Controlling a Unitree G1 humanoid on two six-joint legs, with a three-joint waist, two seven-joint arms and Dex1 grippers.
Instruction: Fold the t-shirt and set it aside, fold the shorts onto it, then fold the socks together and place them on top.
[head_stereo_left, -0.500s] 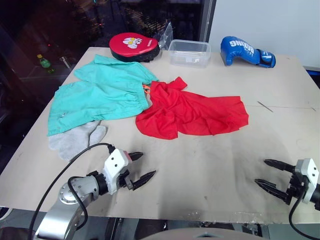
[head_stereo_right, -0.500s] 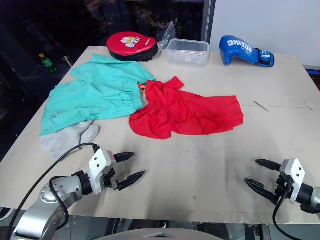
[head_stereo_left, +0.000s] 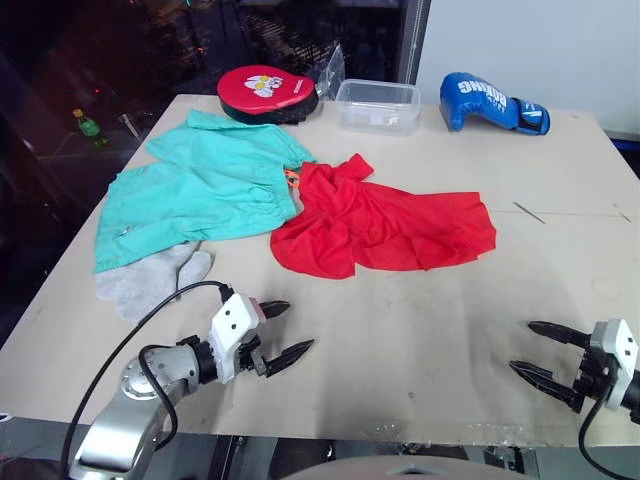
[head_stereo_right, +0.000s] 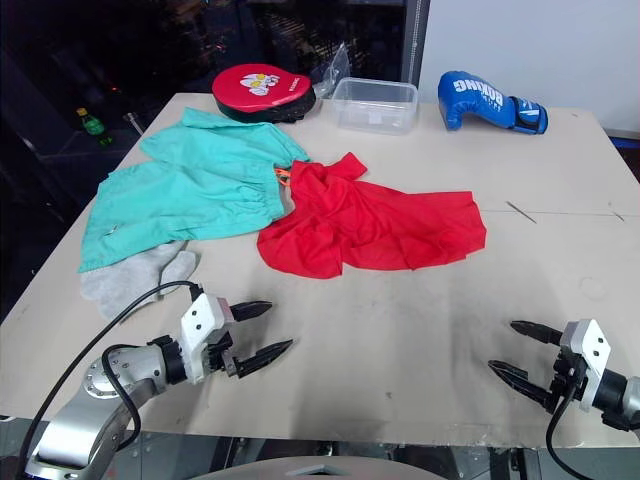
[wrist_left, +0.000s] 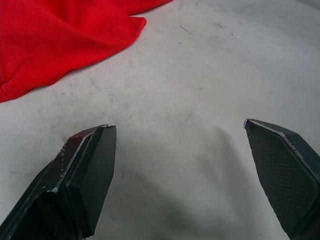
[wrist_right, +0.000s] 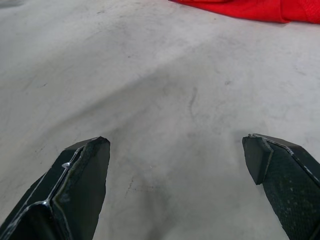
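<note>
With both pincers, left (head_stereo_left: 280, 331) and right (head_stereo_left: 543, 347), spread and empty over the table (head_stereo_left: 420, 320), best to reach for the crumpled t-shirt (head_stereo_left: 385, 226) mid-table, flattening before folding.

Socks (head_stereo_left: 150, 279), beyond left gripper (head_stereo_left: 282, 330), lying partly tucked under shorts (head_stereo_left: 205, 188). Shorts overlapping t-shirt (head_stereo_left: 385, 226) collar; orange drawstring visible at waistband. Right gripper (head_stereo_left: 543, 350) wrist running off picture edge.
</note>
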